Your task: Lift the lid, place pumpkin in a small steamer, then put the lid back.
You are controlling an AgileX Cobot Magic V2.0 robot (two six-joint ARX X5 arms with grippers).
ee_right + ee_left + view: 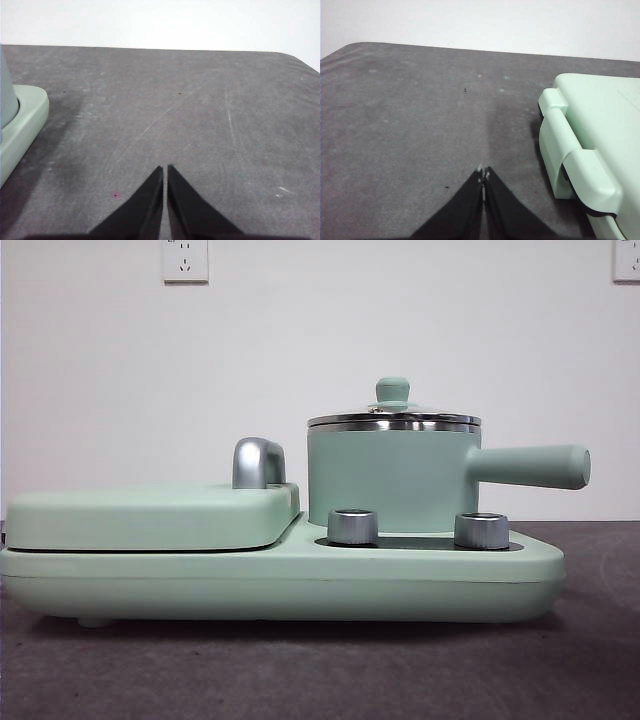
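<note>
The small steamer (392,478), a mint-green pot with a long side handle (528,466), stands on the right half of the cooker base (280,585). The glass lid (393,417) with its mint-green knob (392,390) sits on the pot. The pumpkin is out of view. My left gripper (483,174) is shut with nothing in it, over bare grey table beside the griddle cover's end. My right gripper (165,170) is shut and holds nothing, over the table beside the base's corner (22,122). Neither arm shows in the front view.
A wide flat mint-green griddle cover (150,515) with a steel handle (257,462) takes up the base's left half. Two steel dials (352,526) stand in front of the pot. The grey felt table (200,110) meets a white wall behind.
</note>
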